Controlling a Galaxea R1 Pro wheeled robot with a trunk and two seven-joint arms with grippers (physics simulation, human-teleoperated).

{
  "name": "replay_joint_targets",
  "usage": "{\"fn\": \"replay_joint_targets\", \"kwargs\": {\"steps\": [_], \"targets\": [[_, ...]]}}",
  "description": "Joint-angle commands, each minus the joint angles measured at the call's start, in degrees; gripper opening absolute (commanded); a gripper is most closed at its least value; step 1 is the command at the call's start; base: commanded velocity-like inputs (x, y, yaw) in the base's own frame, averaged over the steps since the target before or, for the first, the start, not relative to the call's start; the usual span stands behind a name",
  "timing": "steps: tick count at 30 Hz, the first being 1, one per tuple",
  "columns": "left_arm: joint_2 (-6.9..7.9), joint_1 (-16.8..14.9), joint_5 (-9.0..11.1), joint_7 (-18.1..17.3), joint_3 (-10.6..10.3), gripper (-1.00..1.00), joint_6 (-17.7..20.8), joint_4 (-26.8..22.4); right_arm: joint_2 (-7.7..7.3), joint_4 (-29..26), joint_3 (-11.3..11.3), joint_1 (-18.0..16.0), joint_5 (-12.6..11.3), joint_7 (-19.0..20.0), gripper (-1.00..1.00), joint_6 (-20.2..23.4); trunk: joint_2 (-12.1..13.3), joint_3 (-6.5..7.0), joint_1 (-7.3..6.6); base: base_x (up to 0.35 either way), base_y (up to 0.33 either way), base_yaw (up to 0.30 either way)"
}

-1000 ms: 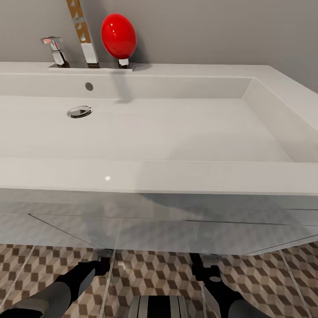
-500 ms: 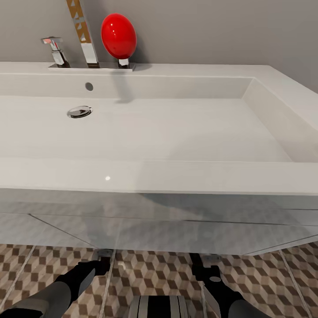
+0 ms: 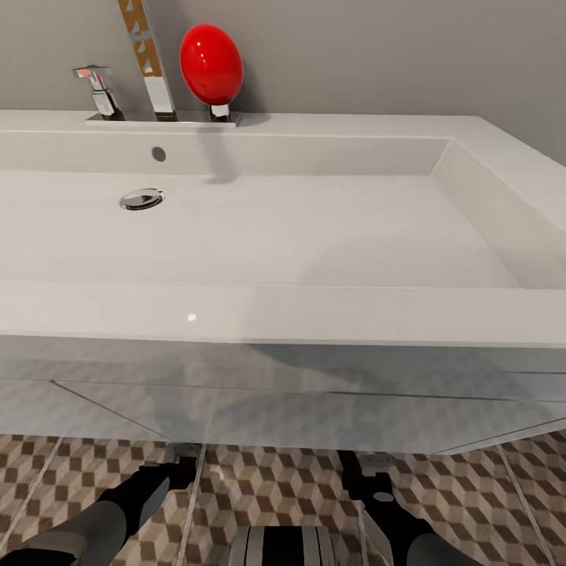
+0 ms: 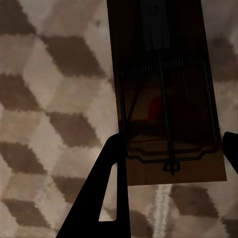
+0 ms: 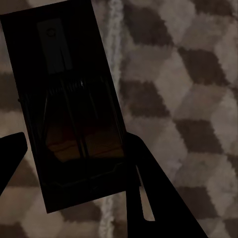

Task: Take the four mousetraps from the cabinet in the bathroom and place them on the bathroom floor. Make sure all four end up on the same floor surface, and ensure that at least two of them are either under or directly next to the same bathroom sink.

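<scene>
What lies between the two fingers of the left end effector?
In the left wrist view, a mousetrap lies between the left end effector's fingers, with the patterned bathroom floor behind it. Contact cannot be told.

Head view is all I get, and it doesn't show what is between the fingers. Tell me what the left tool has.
Observer: In the left wrist view, the left tool has a mousetrap between its fingers, which touch its long edges.
Operator: Now report the right one.
Observer: The right tool grips a second mousetrap the same way.
Operator: Say what lies beneath them.
Observer: Cube-patterned floor tiles; I cannot tell whether the traps touch them.
</scene>
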Motion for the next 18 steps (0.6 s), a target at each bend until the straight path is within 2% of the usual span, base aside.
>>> {"fn": "replay_joint_targets", "kwargs": {"steps": [1, 18], "targets": [[0.03, 0.0, 0.5, 0.3, -0.5, -1.00, 0.3, -0.1, 0.03, 0.1, -0.3, 0.0, 0.6, -0.1, -1.00, -0.1, 0.0, -0.03, -0.01, 0.000, 0.000, 0.000], [0.03, 0.0, 0.5, 0.3, -0.5, -1.00, 0.3, -0.2, 0.03, 0.0, -0.3, 0.0, 0.4, -0.1, -1.00, -0.2, 0.0, -0.03, -0.01, 0.000, 0.000, 0.000]]}}
